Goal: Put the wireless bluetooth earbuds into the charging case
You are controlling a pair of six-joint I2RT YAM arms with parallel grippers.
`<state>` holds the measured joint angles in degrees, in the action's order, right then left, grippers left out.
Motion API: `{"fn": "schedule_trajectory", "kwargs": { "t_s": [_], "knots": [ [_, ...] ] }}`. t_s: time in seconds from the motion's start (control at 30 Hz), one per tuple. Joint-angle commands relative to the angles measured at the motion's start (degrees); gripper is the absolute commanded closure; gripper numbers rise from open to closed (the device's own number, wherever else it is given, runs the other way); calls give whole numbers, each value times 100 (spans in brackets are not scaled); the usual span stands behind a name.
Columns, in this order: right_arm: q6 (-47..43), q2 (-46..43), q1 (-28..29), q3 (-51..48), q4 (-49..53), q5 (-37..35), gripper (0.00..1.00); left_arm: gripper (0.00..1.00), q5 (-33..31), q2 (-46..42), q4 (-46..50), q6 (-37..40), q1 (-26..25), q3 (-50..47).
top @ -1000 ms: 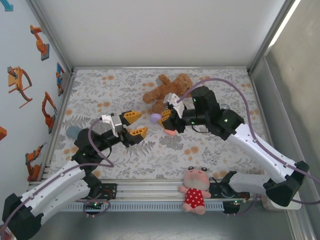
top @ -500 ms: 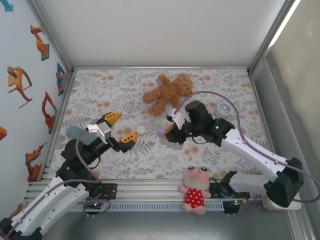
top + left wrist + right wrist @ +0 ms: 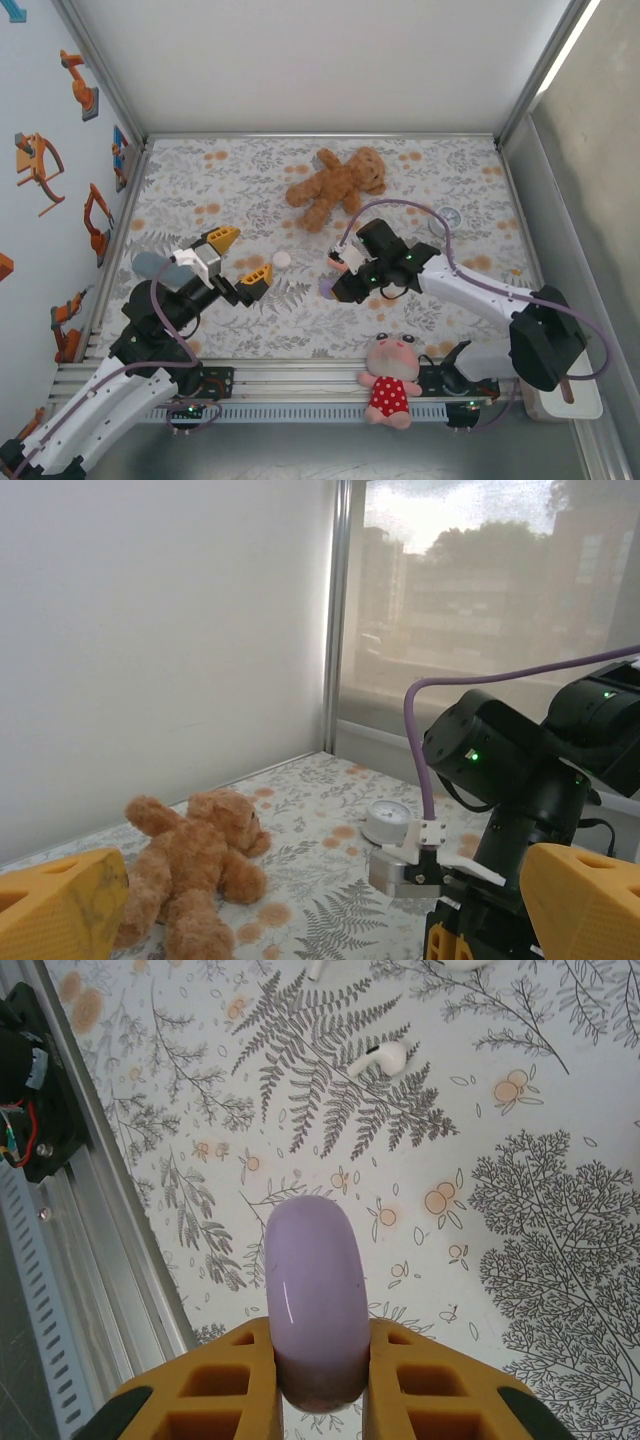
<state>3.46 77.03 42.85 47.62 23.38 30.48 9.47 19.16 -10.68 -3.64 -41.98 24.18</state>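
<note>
A pale purple rounded charging case (image 3: 312, 1305) stands on edge between the yellow fingers of my right gripper (image 3: 318, 1342), which is shut on it above the patterned table. From above, the case (image 3: 326, 287) sits left of the right wrist. A white earbud (image 3: 380, 1058) with a short stem lies on the table beyond the case, and another white piece (image 3: 318, 968) is cut off by the top edge. My left gripper (image 3: 240, 257) hangs open and empty to the left, its fingertips (image 3: 60, 905) spread wide. A small white round object (image 3: 282, 259) lies just right of it.
A brown teddy bear (image 3: 335, 185) lies at the back centre. A white dial gauge (image 3: 447, 217) is at the right. A pink plush doll (image 3: 390, 380) sits on the near rail. The metal rail (image 3: 60, 1260) runs well clear of the held case.
My left gripper opened wide and its arm drew back to the left. The right gripper carried the purple case toward the near edge and lower over the table.
</note>
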Motion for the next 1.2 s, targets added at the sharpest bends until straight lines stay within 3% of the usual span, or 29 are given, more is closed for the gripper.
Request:
{"fn": "schedule_trajectory", "kwargs": {
  "t_s": [0.0, 1.17],
  "knots": [
    [83, 193, -130, -43, -211, 196, 85, 1, -87, -73, 11, -77, -1, -61],
    [654, 1520, -786, -114, -413, 354, 85, 2, -165, 34, 33, -94, 5, -118]
  ]
}}
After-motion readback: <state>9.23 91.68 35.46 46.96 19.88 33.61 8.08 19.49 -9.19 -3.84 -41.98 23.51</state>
